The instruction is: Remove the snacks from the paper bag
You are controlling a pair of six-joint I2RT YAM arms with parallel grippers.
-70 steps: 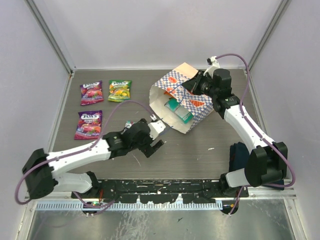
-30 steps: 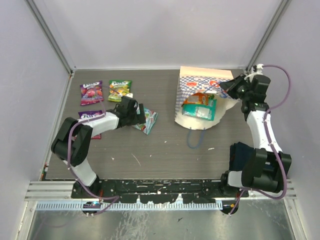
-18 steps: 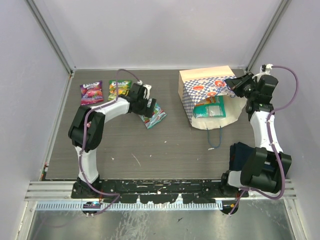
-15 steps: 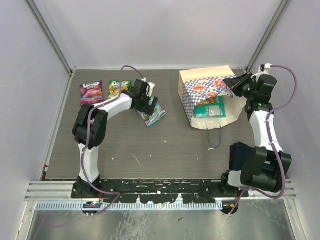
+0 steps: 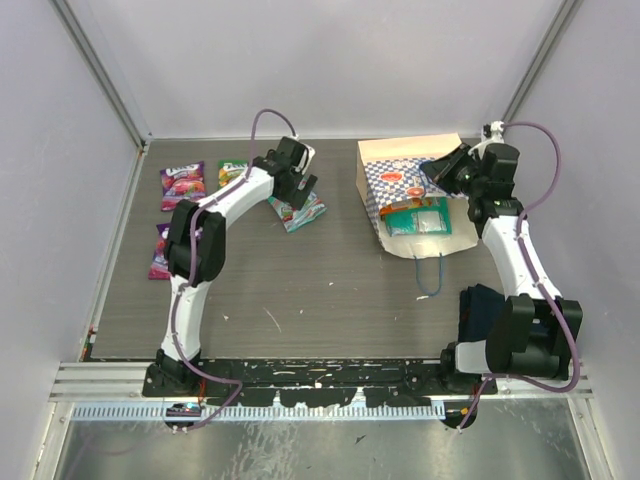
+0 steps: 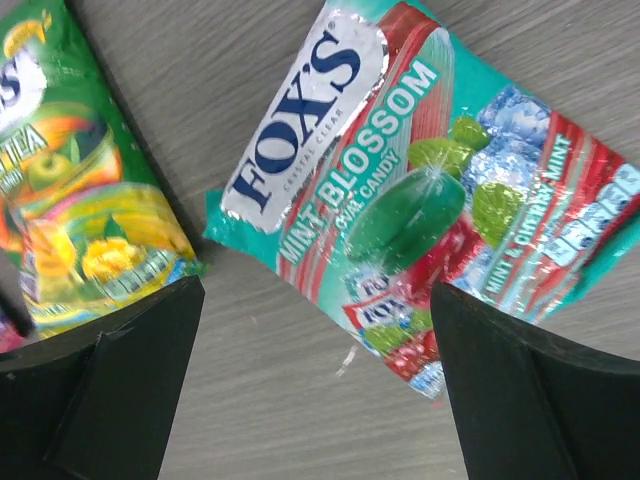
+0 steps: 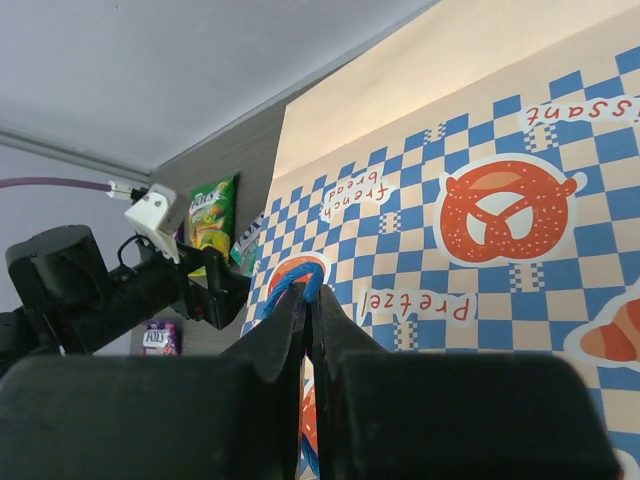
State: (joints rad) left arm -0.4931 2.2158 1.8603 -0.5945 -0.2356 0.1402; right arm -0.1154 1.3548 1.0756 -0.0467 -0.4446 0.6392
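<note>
One teal packet [image 6: 400, 200] out, paper bag [image 7: 450, 150] pinched
Left claw [image 6: 315, 300] hangs spread over the packet on the counter [image 6: 300, 420]; right claw [image 7: 303, 300] grips the bag's blue cord [image 7: 300, 278] (bag lying far right)

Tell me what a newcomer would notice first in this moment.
The paper bag lies on its side at the far right of the table, mouth open with snacks showing inside, while the right gripper pinches its blue cord handle. Further left, the left gripper hovers open over a mint candy packet lying beside a green packet.
</note>
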